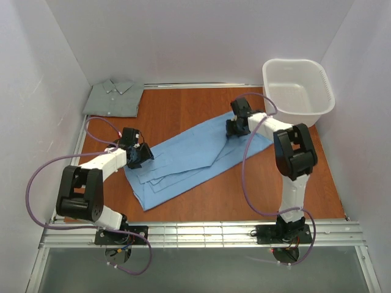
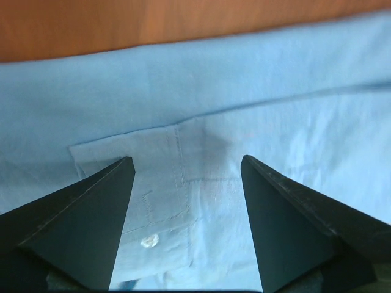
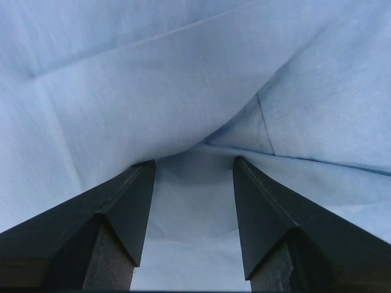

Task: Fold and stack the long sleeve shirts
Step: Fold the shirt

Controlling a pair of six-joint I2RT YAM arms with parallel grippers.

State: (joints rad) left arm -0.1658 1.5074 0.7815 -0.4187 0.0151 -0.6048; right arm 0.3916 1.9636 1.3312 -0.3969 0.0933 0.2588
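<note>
The wooden table (image 1: pixel 183 110) spreads under me, and the light sky-blue shirt (image 1: pixel 189 159) lies slantwise across its middle, partly folded into a long band running from near left to far right. The white basket (image 1: pixel 297 63) stands at the far right corner, clear of that shirt. The grey-green shirt (image 1: pixel 114 99) sits folded, collar up, in the far left corner (well apart from the blue one).

My left gripper (image 2: pixel 186 162) is at the blue shirt's near-left end. Its fingers are spread wide over a cuff (image 2: pixel 131 201) with nothing pinched between them. My right gripper (image 3: pixel 193 162) is low at the far-right end, fingers moderately apart. A ridge of blue cloth rises at their tips, and I see none clamped. A small white button (image 2: pixel 148 241) shows on the cuff.
</note>
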